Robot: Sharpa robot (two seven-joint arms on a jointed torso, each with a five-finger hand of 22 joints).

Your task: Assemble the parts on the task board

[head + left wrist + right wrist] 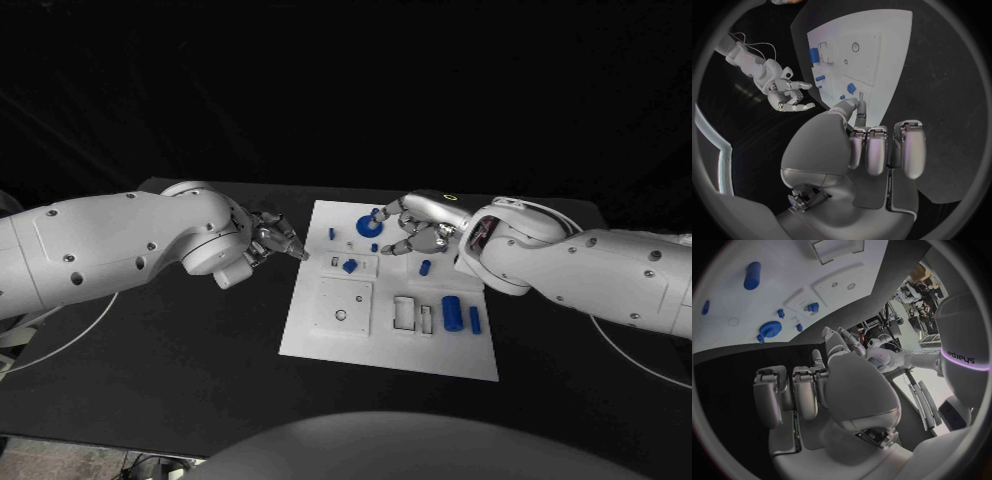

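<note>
I see the task board [346, 330] lying lengthwise away from me, its blue cylinder [451, 313] aligned likewise. My left hand [274, 240] at its left edge and right hand [414, 228] above its far end hold nothing, fingers loosely curled but apart.

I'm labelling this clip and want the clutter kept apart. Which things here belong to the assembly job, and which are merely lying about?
Belongs to the job:
- task board
- blue gear
- large blue cylinder
- small blue pieces, e.g. one
- left hand and right hand, both holding nothing

Merely about:
- black table
- white cable beside the left arm
</note>
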